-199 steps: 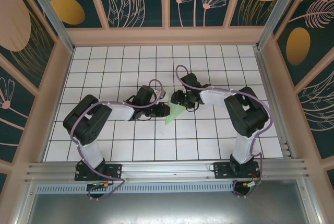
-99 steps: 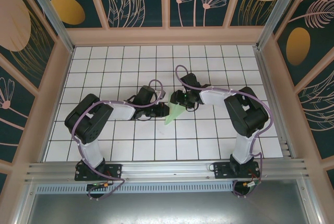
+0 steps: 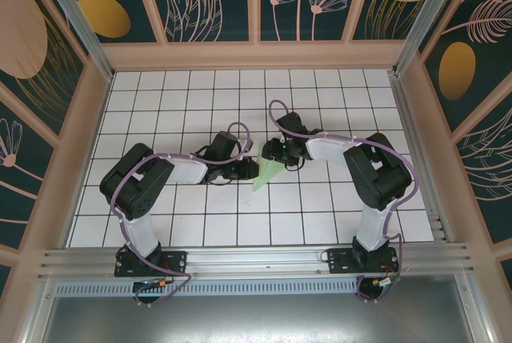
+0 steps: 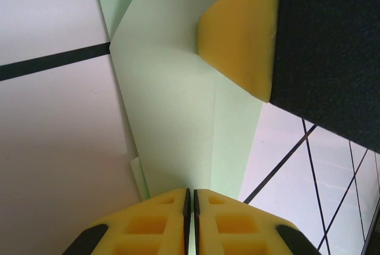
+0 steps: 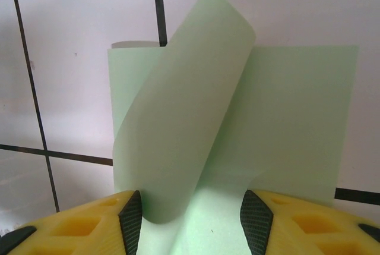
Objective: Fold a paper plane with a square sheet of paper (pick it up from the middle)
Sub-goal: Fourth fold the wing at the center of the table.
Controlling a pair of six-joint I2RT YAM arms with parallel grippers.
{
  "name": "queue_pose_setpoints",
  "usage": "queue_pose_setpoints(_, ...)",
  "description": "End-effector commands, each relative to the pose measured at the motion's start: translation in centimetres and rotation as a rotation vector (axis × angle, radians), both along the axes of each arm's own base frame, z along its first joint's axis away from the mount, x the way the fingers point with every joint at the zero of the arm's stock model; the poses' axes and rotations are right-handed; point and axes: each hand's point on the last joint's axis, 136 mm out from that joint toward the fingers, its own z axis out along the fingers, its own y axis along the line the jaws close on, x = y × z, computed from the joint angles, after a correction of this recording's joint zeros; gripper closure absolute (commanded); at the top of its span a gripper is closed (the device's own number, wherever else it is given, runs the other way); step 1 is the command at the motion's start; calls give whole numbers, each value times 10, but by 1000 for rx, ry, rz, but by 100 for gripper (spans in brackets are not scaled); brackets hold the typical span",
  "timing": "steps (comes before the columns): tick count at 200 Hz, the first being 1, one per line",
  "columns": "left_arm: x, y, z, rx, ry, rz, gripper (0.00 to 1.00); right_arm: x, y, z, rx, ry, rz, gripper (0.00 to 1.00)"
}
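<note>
As the left gripper (image 3: 253,169) and the right gripper (image 3: 276,159) crowd over it from above, the far part of the one sheet of paper (image 3: 264,177) is hidden; its near tip shows over the table (image 3: 320,215). The left fingers (image 4: 154,219) pinch the sheet's left edge, closed; the right fingers (image 5: 77,225) stand half wide around its one curled flap (image 5: 178,106).

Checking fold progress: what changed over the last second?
The left arm nudged slightly right, and the paper looks a little narrower from above. The left gripper stays pinched on the paper; the right gripper stays open around it. Nothing let go.
</note>
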Motion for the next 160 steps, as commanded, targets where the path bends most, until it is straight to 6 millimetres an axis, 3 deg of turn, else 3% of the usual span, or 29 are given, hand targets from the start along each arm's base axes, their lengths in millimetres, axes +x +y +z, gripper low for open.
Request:
queue_pose_setpoints(1,1,-1,-4,19,5,-5,86,-43,-27,-52,-143,165,7,47)
queue_pose_setpoints(89,2,-4,-1,5,3,-14,86,-51,-36,-71,-223,221,2,51)
queue_pose_setpoints(160,10,-14,36,-77,-77,-27,80,-57,-40,-83,-273,263,2,50)
